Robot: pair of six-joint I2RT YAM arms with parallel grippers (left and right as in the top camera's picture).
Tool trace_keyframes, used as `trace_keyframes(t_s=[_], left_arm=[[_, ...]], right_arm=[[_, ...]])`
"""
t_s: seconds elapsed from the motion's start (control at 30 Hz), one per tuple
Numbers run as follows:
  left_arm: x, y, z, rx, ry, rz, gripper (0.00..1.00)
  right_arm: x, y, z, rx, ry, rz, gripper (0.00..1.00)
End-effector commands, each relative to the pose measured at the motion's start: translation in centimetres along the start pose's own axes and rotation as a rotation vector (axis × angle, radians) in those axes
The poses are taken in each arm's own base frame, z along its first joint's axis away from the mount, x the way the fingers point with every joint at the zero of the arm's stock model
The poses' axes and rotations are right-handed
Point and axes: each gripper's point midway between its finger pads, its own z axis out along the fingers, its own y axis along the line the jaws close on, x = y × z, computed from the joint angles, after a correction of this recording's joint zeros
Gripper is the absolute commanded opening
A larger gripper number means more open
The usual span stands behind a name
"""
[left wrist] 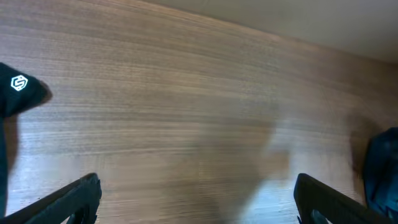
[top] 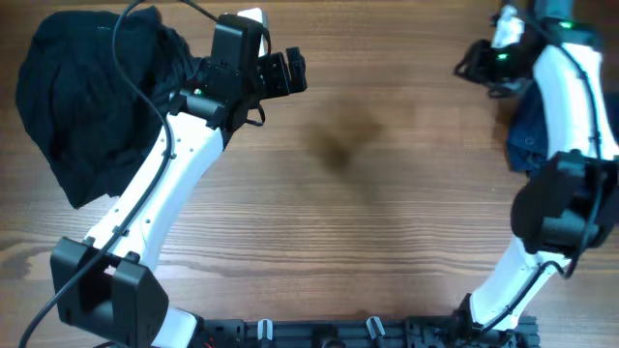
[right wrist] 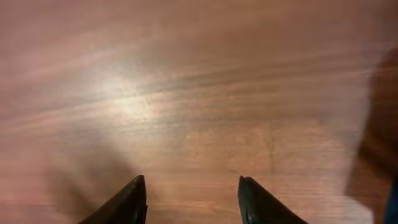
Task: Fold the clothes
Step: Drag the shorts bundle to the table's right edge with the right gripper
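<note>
Two robot arms stand over a wooden table (top: 387,222), both with empty grippers. The left arm rises from its base at the near left corner and slants far and rightward, its white forearm crossing in front of a heap of black clothing (top: 87,97) at the far left. Its left gripper (top: 290,72) points right over bare wood, and the left wrist view shows the jaws spread wide around nothing, the left gripper (left wrist: 198,186) hanging above the grain. The right arm climbs from the near right, bends at a black elbow close to the right edge and reaches to the far right corner, where the right gripper (top: 472,66) faces left. Seen from the wrist, the right gripper (right wrist: 193,205) has its jaws moderately apart with only tabletop between them. The navy-blue shorts (top: 532,135) lie crumpled at the right edge, partly hidden beneath the right arm's forearm; a sliver of them (left wrist: 382,165) shows at the right of the left wrist view.
</note>
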Motion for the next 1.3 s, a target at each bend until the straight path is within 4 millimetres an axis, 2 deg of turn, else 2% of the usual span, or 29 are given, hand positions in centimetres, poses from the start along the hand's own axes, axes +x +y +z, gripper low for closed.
trace_keyframes(t_s=[0.0, 0.17, 0.4, 0.6, 0.8, 0.87, 1.1, 1.27], left_arm=[[0.2, 0.5, 0.1, -0.024, 0.006, 0.004, 1.00], [0.3, 0.6, 0.1, -0.026, 0.010, 0.003, 0.99], [0.3, 0.6, 0.1, -0.026, 0.010, 0.003, 0.99], [0.3, 0.6, 0.1, -0.025, 0.010, 0.003, 1.00], [0.1, 0.5, 0.1, -0.023, 0.005, 0.003, 1.00], [0.1, 0.5, 0.1, -0.022, 0.003, 0.003, 1.00], [0.0, 0.4, 0.1, -0.021, 0.001, 0.004, 0.99], [-0.3, 0.3, 0.1, -0.014, -0.012, 0.004, 0.99]], right_arm=[[2.1, -4.2, 3.3, 0.171, 0.104, 0.092, 0.49], [4.3, -6.6, 4.8, 0.240, 0.202, 0.138, 0.48], [5.4, -10.7, 4.6, 0.367, 0.238, 0.195, 0.49], [5.9, -14.3, 3.6, 0.391, 0.239, 0.280, 0.52], [7.4, -16.1, 4.4, 0.389, 0.260, 0.311, 0.53], [8.0, -16.7, 4.5, 0.401, 0.276, 0.298, 0.56], [8.8, -21.3, 2.8, 0.446, 0.262, 0.395, 0.59], [8.5, -23.3, 2.3, 0.443, 0.216, 0.444, 0.59]])
